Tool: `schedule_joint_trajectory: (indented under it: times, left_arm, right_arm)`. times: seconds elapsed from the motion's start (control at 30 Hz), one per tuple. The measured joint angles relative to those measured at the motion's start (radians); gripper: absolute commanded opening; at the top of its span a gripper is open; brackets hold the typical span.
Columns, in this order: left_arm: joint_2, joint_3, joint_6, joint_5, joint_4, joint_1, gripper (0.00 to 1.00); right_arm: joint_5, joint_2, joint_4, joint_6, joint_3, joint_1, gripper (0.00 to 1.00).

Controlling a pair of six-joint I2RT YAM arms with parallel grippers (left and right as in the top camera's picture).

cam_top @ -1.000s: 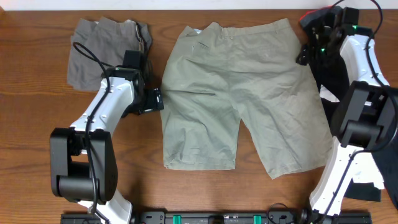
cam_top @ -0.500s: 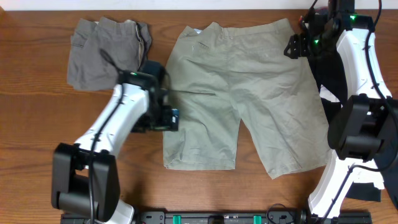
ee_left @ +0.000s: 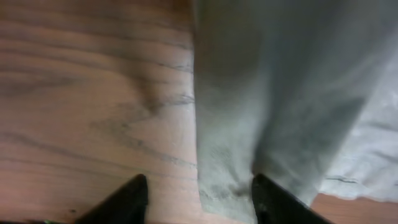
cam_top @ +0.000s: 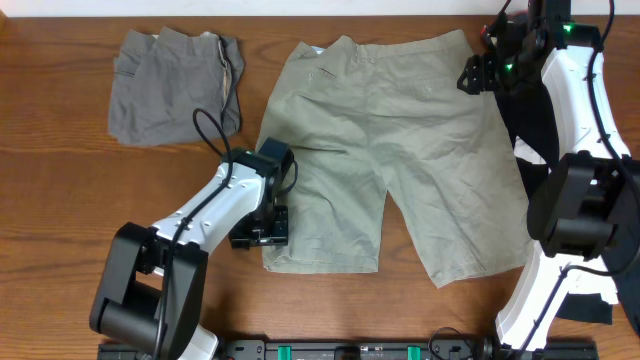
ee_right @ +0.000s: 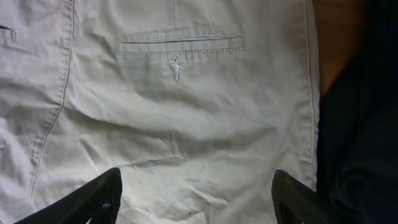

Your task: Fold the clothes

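Light khaki shorts (cam_top: 400, 150) lie spread flat in the middle of the table, waistband at the far side. My left gripper (cam_top: 262, 232) is low at the near-left hem of the left leg. In the left wrist view its jaws (ee_left: 198, 200) straddle the hem corner (ee_left: 227, 186), apart, with one fingertip (ee_left: 273, 199) over the cloth and the other over bare wood. My right gripper (cam_top: 470, 78) hovers open at the waistband's right end; its fingers (ee_right: 93, 199) stand wide above the back pocket (ee_right: 180, 45).
Grey shorts (cam_top: 170, 85) lie crumpled at the far left. A black garment (cam_top: 535, 120) lies along the right edge under the right arm, also seen as dark cloth (ee_right: 360, 124) beside the khaki. Wooden tabletop (ee_left: 93, 93) shows left of the hem.
My left arm swung from beside the grey shorts toward me along the khaki leg's left edge to its hem, jaws narrowing. The right gripper shifted left onto the waistband corner, then held still.
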Motion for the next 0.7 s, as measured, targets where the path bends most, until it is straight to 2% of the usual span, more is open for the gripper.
schedule_joint_trajectory:
  times: [0.4, 0.47, 0.57, 0.7]
  left_arm:
    - [0.0, -0.013, -0.024, -0.017, 0.094, 0.0, 0.44]
    - [0.0, -0.032, -0.026, -0.018, 0.124, 0.0, 0.35]
    - [0.0, -0.073, -0.042, -0.023, 0.163, 0.0, 0.09]
    - [0.0, -0.093, -0.045, -0.031, 0.17, 0.0, 0.06]
  right_arm:
    - [0.0, 0.0, -0.002, 0.0, 0.0, 0.0, 0.75]
    - [0.0, 0.0, -0.002, 0.0, 0.0, 0.0, 0.75]
    - [0.0, 0.0, -0.002, 0.0, 0.0, 0.0, 0.75]
    - [0.0, 0.0, -0.002, 0.0, 0.0, 0.0, 0.75]
